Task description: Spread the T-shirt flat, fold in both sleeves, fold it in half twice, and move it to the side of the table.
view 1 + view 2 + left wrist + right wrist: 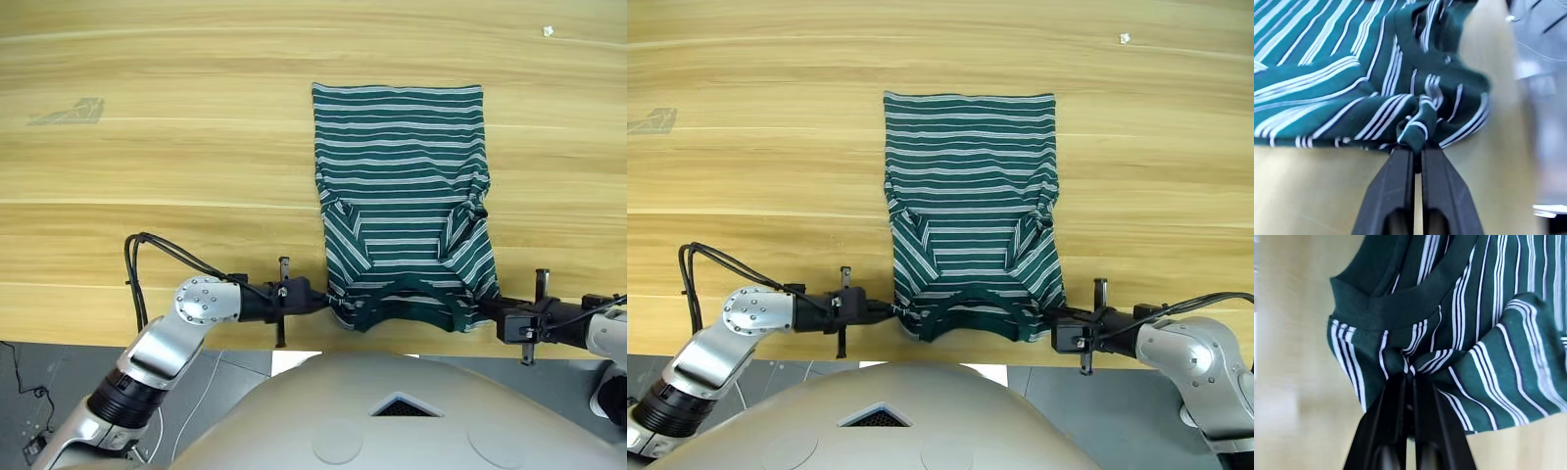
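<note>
A dark green T-shirt (pixel 402 186) with white stripes lies on the wooden table (pixel 157 176), both sleeves folded in over its body and the collar toward the near edge. My left gripper (pixel 326 300) is shut on the shirt's near left shoulder corner (pixel 1418 128). My right gripper (pixel 482 307) is shut on the near right shoulder corner (pixel 1410 363), beside the ribbed neckline (pixel 1400 308). Both pinched corners are bunched up at the fingertips.
Bare table spreads wide to the left and behind the shirt. A small white scrap (pixel 549 31) lies at the far right. The table's near edge (pixel 235 343) runs just below both grippers, with grey floor and cables (pixel 147 255) beyond it.
</note>
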Robot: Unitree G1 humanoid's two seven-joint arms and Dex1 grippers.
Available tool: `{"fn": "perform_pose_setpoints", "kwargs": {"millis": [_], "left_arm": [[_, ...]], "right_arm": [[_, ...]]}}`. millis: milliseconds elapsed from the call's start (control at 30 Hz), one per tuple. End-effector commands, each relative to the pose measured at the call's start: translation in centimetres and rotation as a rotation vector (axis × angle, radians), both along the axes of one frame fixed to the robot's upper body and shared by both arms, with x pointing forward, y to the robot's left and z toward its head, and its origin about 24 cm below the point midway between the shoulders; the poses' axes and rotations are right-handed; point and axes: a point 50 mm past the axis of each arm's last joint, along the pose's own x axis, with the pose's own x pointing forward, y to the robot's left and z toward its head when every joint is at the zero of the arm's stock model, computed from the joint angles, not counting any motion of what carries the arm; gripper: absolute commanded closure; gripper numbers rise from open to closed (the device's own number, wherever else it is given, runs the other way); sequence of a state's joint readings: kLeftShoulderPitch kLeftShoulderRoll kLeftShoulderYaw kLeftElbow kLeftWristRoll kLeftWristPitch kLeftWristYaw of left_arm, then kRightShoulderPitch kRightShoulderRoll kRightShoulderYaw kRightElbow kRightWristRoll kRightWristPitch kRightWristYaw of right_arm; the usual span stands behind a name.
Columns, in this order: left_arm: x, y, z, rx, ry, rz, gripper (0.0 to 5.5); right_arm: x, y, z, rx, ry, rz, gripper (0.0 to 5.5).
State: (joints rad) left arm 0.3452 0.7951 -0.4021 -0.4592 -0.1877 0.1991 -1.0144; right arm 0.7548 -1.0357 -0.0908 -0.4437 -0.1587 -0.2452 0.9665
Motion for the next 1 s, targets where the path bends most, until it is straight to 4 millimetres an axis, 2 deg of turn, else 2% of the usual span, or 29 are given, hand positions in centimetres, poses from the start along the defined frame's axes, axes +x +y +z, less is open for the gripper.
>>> {"fn": "perform_pose_setpoints", "kwargs": {"millis": [33,133,267,433,533,633,733,867,967,1000], "left_arm": [[-0.6,2.0,2.3,-0.049,0.027,-0.025,5.50],[0.9,2.9,3.7,-0.098,-0.035,0.065,5.50],[6.7,3.5,4.4,-0.120,-0.165,0.350,5.50],[13.1,3.4,4.8,-0.108,-0.224,0.554,5.50],[17.0,3.0,5.6,-0.119,-0.264,0.635,5.50],[20.5,2.4,5.5,-0.083,-0.292,0.695,5.50],[22.8,1.5,4.8,-0.045,-0.309,0.730,5.50],[24.4,0.0,4.1,-0.039,-0.306,0.737,5.50],[25.0,-1.0,2.8,-0.017,-0.278,0.743,5.50],[25.1,-1.2,2.4,-0.010,-0.276,0.762,5.14]], "right_arm": [[-0.7,0.2,1.9,0.095,0.060,0.032,5.50],[0.1,0.3,3.2,0.162,0.029,0.014,5.50],[3.9,-0.6,4.8,0.158,-0.115,-0.023,5.50],[10.9,0.2,7.9,0.158,-0.317,0.002,5.50],[15.2,1.2,8.5,0.152,-0.370,0.005,5.50],[20.1,2.3,8.1,0.120,-0.403,-0.024,5.50],[23.6,3.0,6.8,0.083,-0.407,-0.068,5.50],[25.8,3.0,5.0,0.043,-0.392,-0.140,5.50],[26.6,2.9,3.4,0.028,-0.371,-0.198,5.50],[26.7,2.9,2.8,0.022,-0.368,-0.217,5.14]]}}
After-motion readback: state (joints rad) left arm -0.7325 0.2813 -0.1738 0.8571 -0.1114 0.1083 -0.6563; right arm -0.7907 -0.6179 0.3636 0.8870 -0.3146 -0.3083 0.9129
